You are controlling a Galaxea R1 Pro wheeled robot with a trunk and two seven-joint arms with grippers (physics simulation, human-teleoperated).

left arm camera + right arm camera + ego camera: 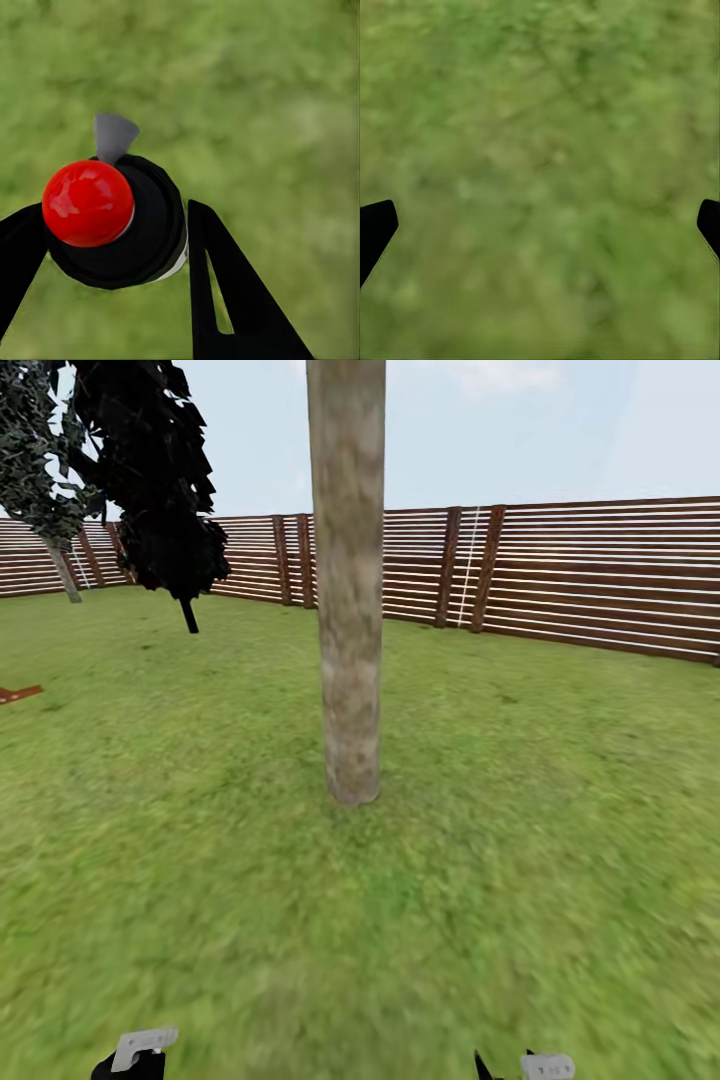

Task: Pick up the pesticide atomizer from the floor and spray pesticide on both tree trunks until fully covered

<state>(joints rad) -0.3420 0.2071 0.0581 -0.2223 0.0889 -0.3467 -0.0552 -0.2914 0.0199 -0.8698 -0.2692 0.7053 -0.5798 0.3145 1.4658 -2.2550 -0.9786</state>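
Observation:
In the garden, one tree trunk rises pale and mottled straight ahead, a short way off across the lawn; no pesticide specks are visible on its bark. The second tree stands far back at the left by the fence. The pesticide atomizer, a black bottle with a round red top, sits between the black fingers of my left gripper, which is shut on it. The left gripper and the right gripper peek in at the head view's lower edge. My right gripper is open over bare grass.
A near-black narrow tree stands behind and left of the near trunk. The brown slat fence closes the lawn at the back. A small red-brown flat piece lies on the grass at the left edge.

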